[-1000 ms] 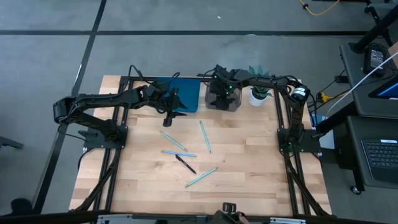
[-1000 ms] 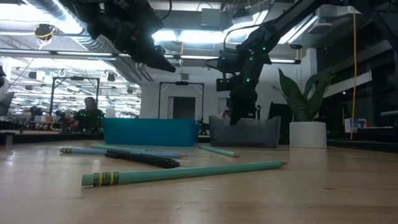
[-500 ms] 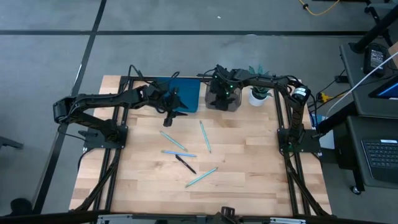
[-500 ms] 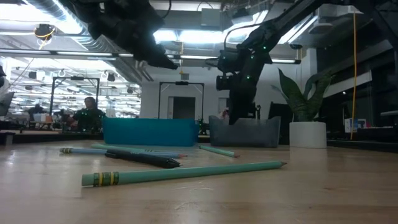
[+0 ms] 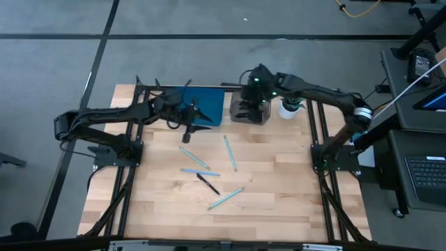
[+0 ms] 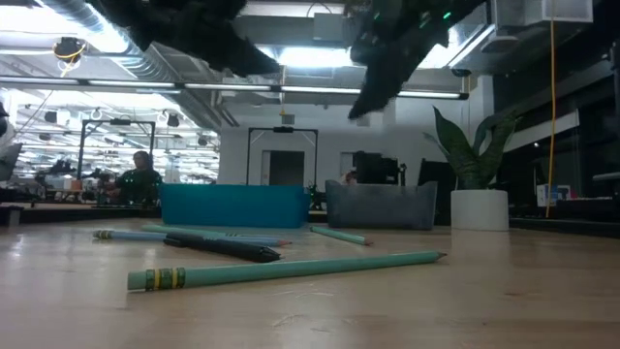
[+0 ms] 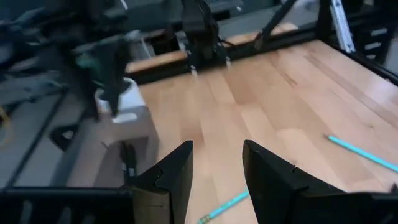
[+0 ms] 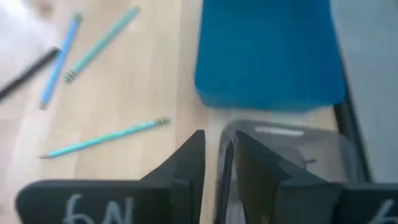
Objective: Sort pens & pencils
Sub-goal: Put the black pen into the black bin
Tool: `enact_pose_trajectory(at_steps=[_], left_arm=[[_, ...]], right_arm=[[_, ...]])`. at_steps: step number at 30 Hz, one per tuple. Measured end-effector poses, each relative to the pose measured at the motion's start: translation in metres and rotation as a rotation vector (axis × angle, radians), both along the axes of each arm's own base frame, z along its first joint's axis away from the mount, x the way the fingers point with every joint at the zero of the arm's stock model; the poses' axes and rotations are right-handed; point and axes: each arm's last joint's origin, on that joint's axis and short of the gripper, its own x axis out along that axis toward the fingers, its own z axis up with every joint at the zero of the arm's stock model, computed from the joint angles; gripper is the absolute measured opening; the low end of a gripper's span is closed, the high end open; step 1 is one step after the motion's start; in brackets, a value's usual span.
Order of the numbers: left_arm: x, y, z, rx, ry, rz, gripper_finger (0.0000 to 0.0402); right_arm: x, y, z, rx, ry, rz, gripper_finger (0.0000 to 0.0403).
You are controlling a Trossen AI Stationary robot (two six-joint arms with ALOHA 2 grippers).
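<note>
A pale wooden desk [image 5: 279, 181] stands on a grey floor, and the low view looks across it into a lit room where a person [image 6: 139, 174] sits far off. Along the desk's far edge stand a blue bin [image 5: 208, 104], a grey bin [image 5: 252, 111] beside it and a white pot with a plant [image 5: 290, 107]. The pencils, four thin light-blue sticks, lie loose around the middle of the desk: one [image 5: 229, 152] well out in front of the grey bin, one [image 5: 194, 157] in front of the blue bin, one [image 5: 200, 171] just beyond that, and one [image 5: 225, 198] nearest the front edge. A single black pen [image 5: 208, 183] lies between the last two; a dark stick also shows inside the grey bin [image 7: 129, 160] in the left wrist view. The left pincer [image 5: 191, 125] hangs above the desk at the front edge of the blue bin, its fingers [image 7: 176, 174] spread apart and holding nothing. The right pincer [image 5: 247, 104] hangs above the grey bin; its fingers [image 8: 189, 158] stand with a narrow gap between them, with nothing seen gripped.
</note>
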Motion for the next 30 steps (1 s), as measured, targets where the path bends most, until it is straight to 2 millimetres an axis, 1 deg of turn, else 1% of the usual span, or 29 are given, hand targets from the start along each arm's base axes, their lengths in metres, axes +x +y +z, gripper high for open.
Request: enact_pose_trajectory(at_steps=[2, 6, 10, 13, 17, 21, 26, 30], left_arm=[[-0.012, -0.002, 0.002, 0.01, -0.043, 0.014, 0.0134], [-0.039, -0.011, 0.006, 0.037, -0.167, 0.025, 0.0134], [-0.062, -0.023, 0.0, 0.032, -0.264, 0.02, 0.0134], [-0.07, -0.03, -0.009, 0.012, -0.265, -0.001, 0.0134], [-0.07, -0.038, -0.015, -0.018, -0.252, -0.005, 0.0134], [-0.066, -0.047, -0.016, -0.034, -0.241, -0.004, 0.0134], [-0.058, -0.061, -0.021, -0.049, -0.207, 0.021, 0.0134], [-0.051, -0.076, -0.027, -0.066, -0.174, 0.016, 0.0134]], right_arm=[[-0.011, 0.012, 0.009, -0.03, -0.051, 0.012, 0.0076], [-0.036, 0.036, 0.015, -0.065, -0.17, 0.023, 0.0063], [-0.057, 0.06, 0.011, -0.11, -0.338, 0.042, 0.0053], [-0.07, 0.076, 0.006, -0.148, -0.458, 0.08, 0.005], [-0.086, 0.097, -0.002, -0.176, -0.572, 0.069, 0.0049], [-0.096, 0.117, -0.016, -0.187, -0.613, 0.058, 0.0048], [-0.101, 0.139, -0.029, -0.19, -0.662, 0.081, 0.0048], [-0.101, 0.156, -0.033, -0.184, -0.697, 0.121, 0.0048]])
